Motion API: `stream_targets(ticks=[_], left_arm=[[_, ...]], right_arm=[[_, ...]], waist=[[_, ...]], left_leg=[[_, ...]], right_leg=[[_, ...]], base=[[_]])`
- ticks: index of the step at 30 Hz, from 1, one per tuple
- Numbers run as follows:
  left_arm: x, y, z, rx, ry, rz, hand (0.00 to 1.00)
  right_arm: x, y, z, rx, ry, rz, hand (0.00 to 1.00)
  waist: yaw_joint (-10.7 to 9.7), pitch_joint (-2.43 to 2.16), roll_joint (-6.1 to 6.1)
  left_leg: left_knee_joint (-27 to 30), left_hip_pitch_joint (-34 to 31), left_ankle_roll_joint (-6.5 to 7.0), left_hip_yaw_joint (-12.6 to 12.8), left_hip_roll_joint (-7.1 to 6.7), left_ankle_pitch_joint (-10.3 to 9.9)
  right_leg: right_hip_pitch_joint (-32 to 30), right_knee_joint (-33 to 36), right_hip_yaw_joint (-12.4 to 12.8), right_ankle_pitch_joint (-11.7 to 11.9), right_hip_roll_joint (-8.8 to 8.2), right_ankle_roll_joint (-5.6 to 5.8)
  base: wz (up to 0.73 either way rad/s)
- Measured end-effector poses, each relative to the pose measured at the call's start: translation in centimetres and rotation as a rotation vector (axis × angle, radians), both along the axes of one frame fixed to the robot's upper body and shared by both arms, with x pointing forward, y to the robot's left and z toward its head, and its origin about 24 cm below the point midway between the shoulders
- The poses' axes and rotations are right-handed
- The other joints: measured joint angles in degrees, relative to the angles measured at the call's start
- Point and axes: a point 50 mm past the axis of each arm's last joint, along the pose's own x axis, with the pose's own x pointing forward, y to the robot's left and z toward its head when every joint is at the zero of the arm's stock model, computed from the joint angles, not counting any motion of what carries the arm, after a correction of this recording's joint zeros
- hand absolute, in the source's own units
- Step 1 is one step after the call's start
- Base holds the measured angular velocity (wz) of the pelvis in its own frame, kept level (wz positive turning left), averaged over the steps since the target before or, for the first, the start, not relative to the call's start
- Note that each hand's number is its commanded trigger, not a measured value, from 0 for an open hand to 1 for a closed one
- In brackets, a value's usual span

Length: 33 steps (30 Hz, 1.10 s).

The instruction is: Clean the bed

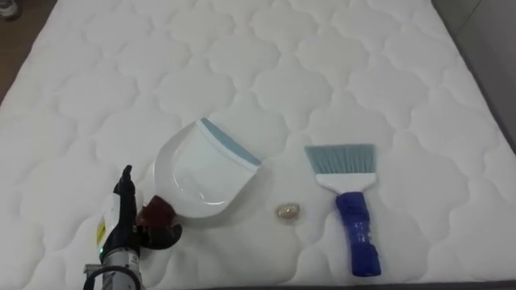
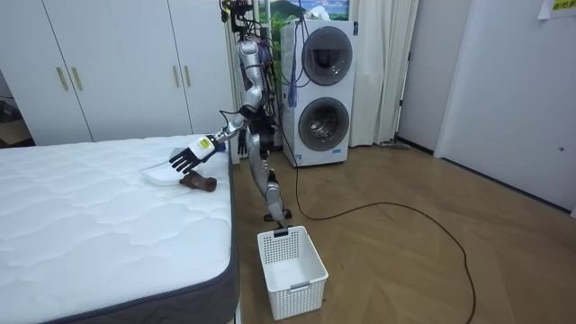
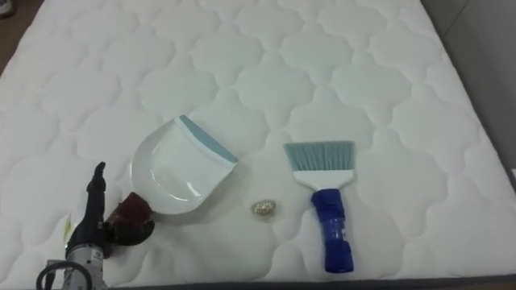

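On the white quilted mattress (image 1: 363, 72) lie a white plastic dustpan with a grey-blue rubber lip (image 1: 197, 173) and a brush with a blue handle and pale blue bristles (image 1: 355, 217). Between them, near the bed's front edge, sits a small crumpled golden scrap (image 1: 289, 211), touching neither. The robot stands at the side of the bed. Its dark left hand (image 1: 121, 213) hovers just beside the dustpan's dark red handle (image 1: 156, 213), fingers straight and spread, clamped on nothing.

The chief risk appears to be the grasp. The handle is short and lies low on soft padding, so fingers closing from the side may push it away and spin the dustpan instead of holding it. The lip faces the far side of the bed, not the scrap, so the dustpan probably needs turning, and a careless swing could knock the scrap over the near edge. The mattress probably gives under pressure, so the lip may not sit flat and the scrap could slide beneath it. A white slatted basket (image 2: 291, 261) stands on the floor near the bed's corner, and a tilted dustpan could spill on the way there.
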Motion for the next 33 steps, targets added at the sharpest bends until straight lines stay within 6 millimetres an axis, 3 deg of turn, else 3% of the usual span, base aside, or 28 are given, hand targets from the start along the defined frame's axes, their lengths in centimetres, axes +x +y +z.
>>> stream_targets(ticks=[2,4,5,6,7,8,9,10,11,12,15,18,33], left_arm=[[0.2,0.0,0.0,0.001,0.002,-0.003,0.0],[0.3,0.0,0.0,0.003,0.004,-0.004,0.0],[0.3,0.3,0.1,0.011,0.005,-0.001,0.0],[0.0,0.6,-0.2,0.013,0.023,0.006,0.0],[0.0,0.7,-0.3,0.013,0.031,0.004,0.0],[0.3,0.6,-0.3,0.009,0.035,-0.007,0.0],[0.9,0.4,0.1,0.005,0.02,-0.02,0.0],[1.4,0.3,0.3,0.003,0.006,-0.031,0.0],[1.9,0.2,0.7,0.003,-0.016,-0.043,0.0],[1.8,0.2,0.6,0.002,-0.011,-0.045,0.0],[1.3,0.0,0.1,0.001,0.016,-0.052,0.0],[1.0,0.3,-0.3,0.003,0.045,-0.043,0.0],[0.5,0.5,-0.8,0.008,0.072,-0.031,0.0]], right_arm=[[0.1,0.0,0.0,0.001,-0.004,0.0,0.0],[0.0,0.0,0.0,0.002,-0.003,-0.001,0.0],[0.2,0.0,0.0,0.003,-0.015,0.0,0.0],[0.9,-0.1,0.2,-0.004,-0.033,0.006,0.0],[1.1,-0.2,0.3,-0.01,-0.04,0.013,0.0],[1.2,-0.1,0.3,-0.015,-0.04,0.025,0.0],[0.8,-0.2,0.2,-0.015,-0.024,0.026,0.0],[0.5,-0.1,0.1,-0.013,-0.014,0.026,0.0],[-0.1,0.2,-0.1,-0.003,0.012,0.027,0.0],[-0.4,0.1,-0.1,-0.002,0.025,0.023,0.0],[0.6,-0.3,0.2,-0.016,0.002,0.03,0.0],[1.5,-0.2,0.3,-0.011,-0.014,0.042,0.0],[1.2,0.2,0.1,0.023,0.012,0.039,0.0]], waist=[[0.05,0.07,0.05],[0.55,0.2,0.39],[1.44,0.29,0.31],[1.15,0.02,0.63],[0.8,0.04,0.88],[-0.47,0.05,0.56],[-1.62,0.41,-0.08],[-1.92,0.25,0.25],[-1.53,0.06,-1.04],[-1.04,0.16,-1.16],[0.78,0.21,-0.73],[0.01,0.44,0.47],[-0.03,0.42,0.93]], left_leg=[[-0.22,0.18,-0.05,-0.93,0.17,0.04],[-0.35,0.58,-0.11,-5.35,0.78,0.09],[-0.21,0.38,-0.15,-8.88,0.81,0.07],[0.29,-0.63,-0.75,-9.83,1.12,-0.02],[0.8,-1.43,-1.54,-9.13,1.19,0.19],[1.82,-3.08,-3.36,-5.75,1.04,0.2],[0.22,-5.61,-3.8,-2.12,1.36,1.44],[-1.4,-7.3,-3.31,-0.57,1.65,3.0],[-1.11,-8.47,-1.85,3.43,1.73,5.91],[-0.62,-8.05,-1.68,4.74,1.91,6.09],[-0.31,-7.57,-1.66,3.2,1.41,5.56],[-0.32,-8.18,-1.68,3.44,1.32,5.34],[3.84,-11.75,-1.51,3.27,1.41,4.98]], right_leg=[[-0.7,0.73,-0.17,0.0,0.19,0.0],[-2.89,3.34,-0.08,-0.13,0.67,0.0],[-4.46,0.17,0.82,0.71,1.47,-0.59],[-5.03,-1.78,0.58,3.87,1.55,-1.33],[-5.09,-1.86,0.06,4.68,1.58,-1.57],[-5.03,-1.78,1.05,4.88,1.01,-1.78],[-5.04,-1.77,4.76,4.86,0.76,-1.75],[-5.11,-1.66,6.12,4.67,0.71,-1.44],[-5.55,-0.61,7.31,3.57,-0.03,-0.35],[-6.5,0.93,6.7,3.27,0.03,0.16],[-6.2,-0.2,4.91,3.76,-0.12,0.13],[-6.49,-0.07,2.81,3.74,-0.09,0.14],[-10.03,2.99,2.68,2.45,0.01,-0.14]], base=[[-0.06],[-0.36],[-0.65],[-0.52],[-0.06],[0.48],[0.66],[0.7],[0.38],[0.13],[-0.31],[0.01],[0.0]])
